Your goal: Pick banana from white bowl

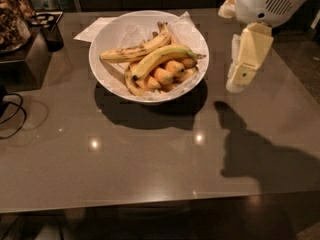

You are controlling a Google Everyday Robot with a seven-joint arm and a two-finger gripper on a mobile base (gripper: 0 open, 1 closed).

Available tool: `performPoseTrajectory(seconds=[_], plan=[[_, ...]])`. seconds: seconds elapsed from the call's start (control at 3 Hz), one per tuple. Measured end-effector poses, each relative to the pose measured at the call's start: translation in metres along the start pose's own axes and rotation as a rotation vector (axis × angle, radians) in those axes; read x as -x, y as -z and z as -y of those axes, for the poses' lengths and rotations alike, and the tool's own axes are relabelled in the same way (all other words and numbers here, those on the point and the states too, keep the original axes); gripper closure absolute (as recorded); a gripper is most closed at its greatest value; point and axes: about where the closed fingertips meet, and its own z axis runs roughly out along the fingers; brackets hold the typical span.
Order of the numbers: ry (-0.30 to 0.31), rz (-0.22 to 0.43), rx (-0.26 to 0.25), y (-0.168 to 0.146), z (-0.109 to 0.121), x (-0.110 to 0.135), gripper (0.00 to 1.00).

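The white bowl [102, 64] stands on the grey table at the back centre, lined with crinkled white paper. The banana [162, 57], smooth yellow-green with a dark tip, lies on top across the bowl's middle. A long brown-speckled banana [135, 50] lies behind it and short orange-yellow bananas [167, 75] lie beneath. My gripper [237, 84] hangs above the table to the right of the bowl, clear of its rim, pointing down. It holds nothing that I can see.
The table [150, 159] stretches toward me. A white paper sheet [92, 30] lies behind the bowl's left. A dark box with clutter [20, 39] stands at the far left, and a black cable [12, 114] lies at the left edge.
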Motion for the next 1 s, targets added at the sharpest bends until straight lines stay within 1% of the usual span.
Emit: performPoseTrajectory(seconds=[0.33,0.67,1.0], plan=[[0.004,0.038,0.035,-0.006,0.015,0.022,0.0],[0.001,0.061,0.056,-0.012,0.029,0.039,0.09],[0.014,0.064,0.071,-0.019,0.037,0.056,0.17]])
